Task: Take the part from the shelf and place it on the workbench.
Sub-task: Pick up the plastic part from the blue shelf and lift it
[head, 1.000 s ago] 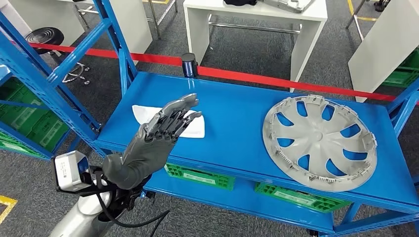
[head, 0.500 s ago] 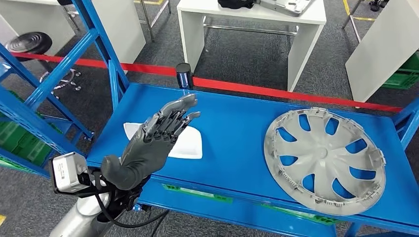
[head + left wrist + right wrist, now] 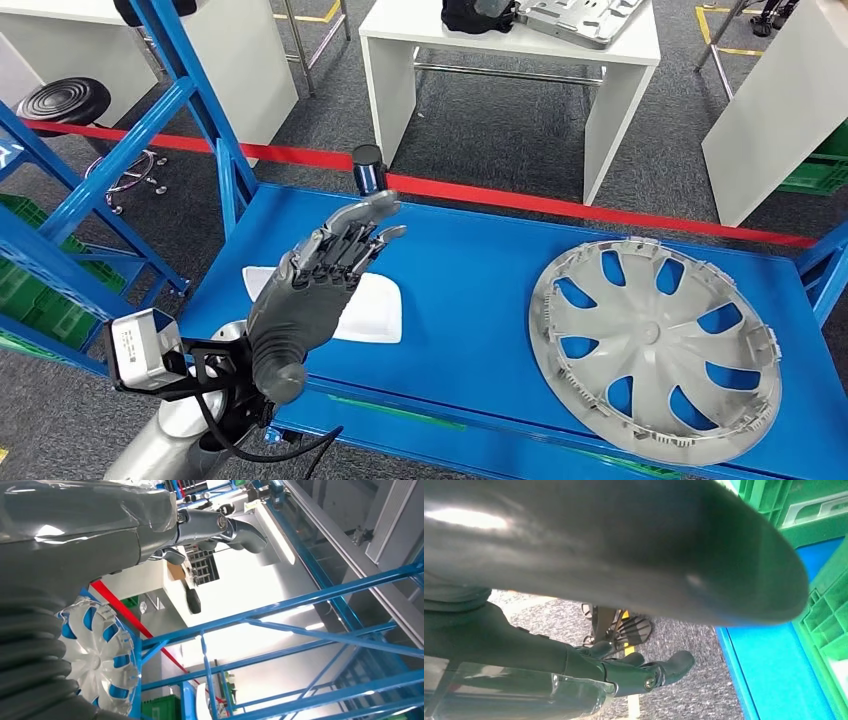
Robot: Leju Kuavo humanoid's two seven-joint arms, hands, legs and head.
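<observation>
Here, part (image 3: 363,310) lies under left hand (image 3: 318,272).

Grey wheel cover (image 3: 655,350) and white pad (image 3: 365,308) on blue shelf (image 3: 470,260).

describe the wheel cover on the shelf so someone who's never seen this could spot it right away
Look at the top deck of the blue metal shelf. On its right half lies a round silver-grey plastic wheel cover, flat, with curved spoke openings showing blue through them. The other item there, a small white rectangular tray, sits left, beside the raised left hand.
</observation>
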